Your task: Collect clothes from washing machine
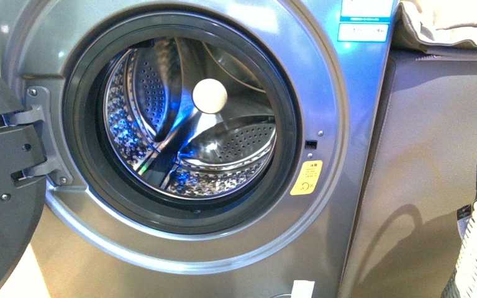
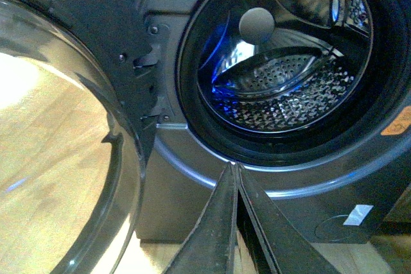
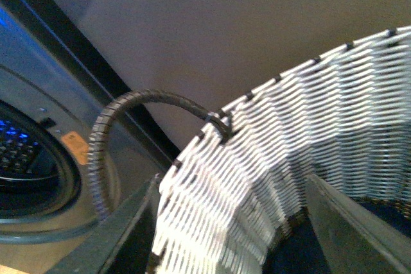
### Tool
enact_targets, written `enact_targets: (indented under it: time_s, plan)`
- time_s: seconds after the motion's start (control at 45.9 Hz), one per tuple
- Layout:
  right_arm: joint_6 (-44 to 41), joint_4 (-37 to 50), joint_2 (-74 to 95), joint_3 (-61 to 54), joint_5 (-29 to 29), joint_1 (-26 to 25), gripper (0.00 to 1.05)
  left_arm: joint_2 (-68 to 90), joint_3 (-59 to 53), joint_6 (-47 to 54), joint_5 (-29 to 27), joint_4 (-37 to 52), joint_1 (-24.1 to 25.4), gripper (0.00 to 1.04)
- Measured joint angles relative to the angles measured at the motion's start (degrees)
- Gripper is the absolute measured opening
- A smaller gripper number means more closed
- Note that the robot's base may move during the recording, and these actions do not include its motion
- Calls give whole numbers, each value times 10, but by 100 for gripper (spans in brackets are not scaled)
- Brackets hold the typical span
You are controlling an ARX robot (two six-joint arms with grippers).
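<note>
The washer [image 1: 348, 205] stands with its door [image 1: 0, 205] swung wide and the drum [image 1: 189, 118] bare of fabric. The left gripper [image 2: 236, 170] hangs before the opening with its fingers pressed together on nothing. The right gripper [image 3: 231, 235] hangs over the basket [image 3: 308, 145], jaws spread apart — a dark blue patch low inside may be the clothes [image 3: 385, 213], though the blur leaves that unsure.

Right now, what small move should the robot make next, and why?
Probably lift the right gripper clear of the basket. Its jaws stand open over something dark blue inside, maybe the clothes, and the drum of the washing machine looks empty, with its door open.
</note>
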Motion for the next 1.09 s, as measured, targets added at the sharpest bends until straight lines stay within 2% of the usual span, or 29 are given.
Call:
enact_targets:
  time_s: [0.087,0.153,0.305,0.523,0.545,0.567,0.61,0.632,0.676,0.763,1.046,1.09]
  plan:
    - [41,-33,-79,-2,-26,12,90,-18,-23,0,3,0,0,4]
    - [64,-34,-125,-9,-33,22,99,-28,-33,0,3,0,0,4]
    - [83,-15,-251,-33,-27,66,97,-50,-50,0,3,-1,0,4]
    - [72,-5,-409,-77,25,151,97,-78,-68,0,3,-11,0,4]
    - [57,-29,-426,-77,51,166,95,-82,-70,0,3,-12,0,4]
    - [16,-135,-469,-63,155,211,88,-86,-72,0,3,-14,0,4]
    - [-42,-243,-512,-60,271,271,79,-93,-76,0,3,-18,0,4]
    - [-76,-290,-532,-66,316,298,74,-96,-77,0,3,-19,0,4]
    - [-104,-330,-551,-78,356,322,66,-118,-78,0,3,-43,0,4]
    - [-136,-339,-564,-104,379,332,51,-164,-84,0,3,-98,0,4]
    - [-158,-334,-608,-152,382,334,3,-205,-102,0,3,-102,0,4]
    - [-161,-334,-614,-160,382,334,2,-205,-102,0,3,-102,0,4]
